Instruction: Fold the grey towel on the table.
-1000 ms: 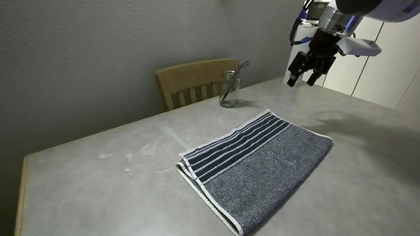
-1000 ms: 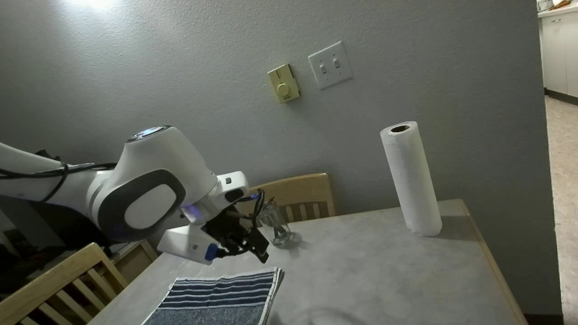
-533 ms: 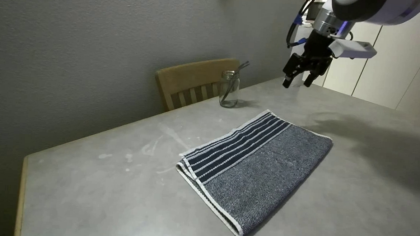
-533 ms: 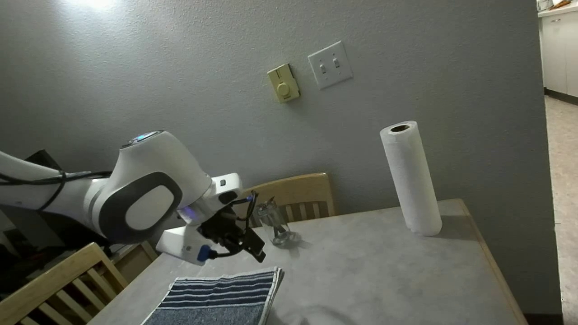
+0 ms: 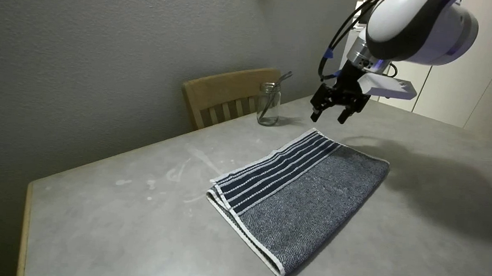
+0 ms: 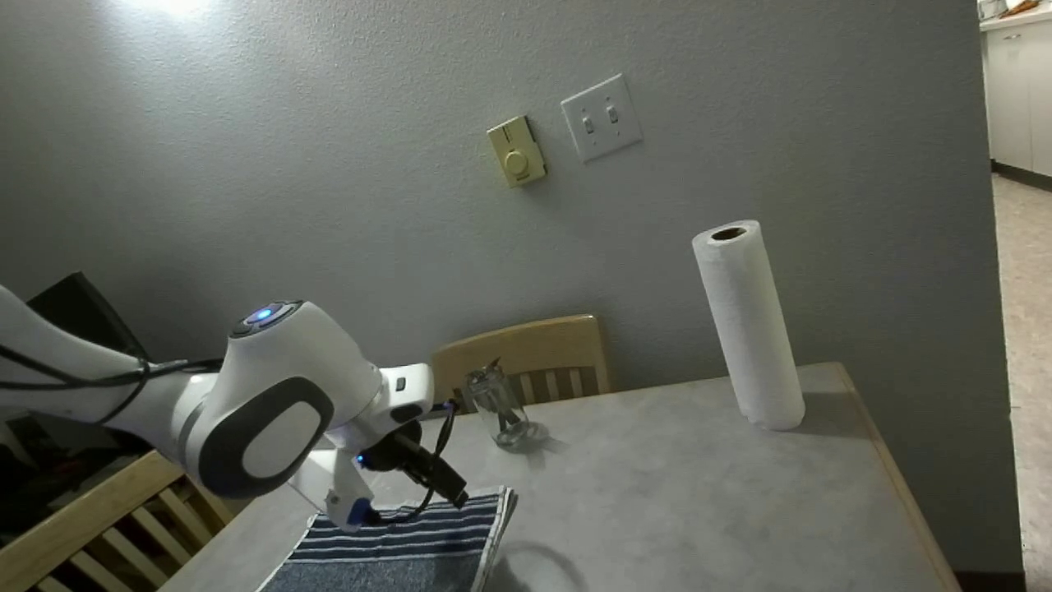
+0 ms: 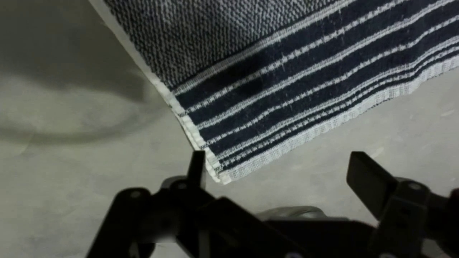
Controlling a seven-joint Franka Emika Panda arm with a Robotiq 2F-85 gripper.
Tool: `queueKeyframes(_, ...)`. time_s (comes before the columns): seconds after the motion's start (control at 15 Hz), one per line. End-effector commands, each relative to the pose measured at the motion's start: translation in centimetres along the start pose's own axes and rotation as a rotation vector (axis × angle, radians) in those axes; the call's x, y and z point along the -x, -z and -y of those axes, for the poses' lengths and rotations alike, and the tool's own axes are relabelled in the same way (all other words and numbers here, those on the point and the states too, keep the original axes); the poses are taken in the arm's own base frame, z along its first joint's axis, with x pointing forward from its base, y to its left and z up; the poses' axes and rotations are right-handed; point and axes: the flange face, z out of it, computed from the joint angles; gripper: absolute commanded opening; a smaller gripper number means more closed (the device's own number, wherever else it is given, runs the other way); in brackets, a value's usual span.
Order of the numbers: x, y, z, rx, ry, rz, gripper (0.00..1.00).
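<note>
Grey towel (image 5: 310, 192): gripper (image 5: 328, 118) hangs spread nearby, perhaps overhead.

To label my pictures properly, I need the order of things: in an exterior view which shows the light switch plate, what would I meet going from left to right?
Left wooden chair → end effector → glass jar → light switch plate → paper roll.
</note>
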Motion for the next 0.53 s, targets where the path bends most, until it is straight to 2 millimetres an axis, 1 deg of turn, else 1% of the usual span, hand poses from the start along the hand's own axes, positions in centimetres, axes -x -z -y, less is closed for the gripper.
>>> queueKeyframes(0.0,0.96,0.11,-1.71,-0.017,0.045,-0.019,1.0)
queueKeyframes(0.13,1.03,0.1,-2.16,-0.055,0.154,-0.035,1.0)
queueKeyframes(0.27,0.54,-0.04,-2.05,-0.129,0.251,-0.04,1.0)
queueKeyframes(0.33,0.63,-0.22,-1.51,-0.072,0.187,-0.018,1.0)
queueKeyframes(0.47,0.3,0.24,-1.86,-0.109,0.232,-0.028,1.0)
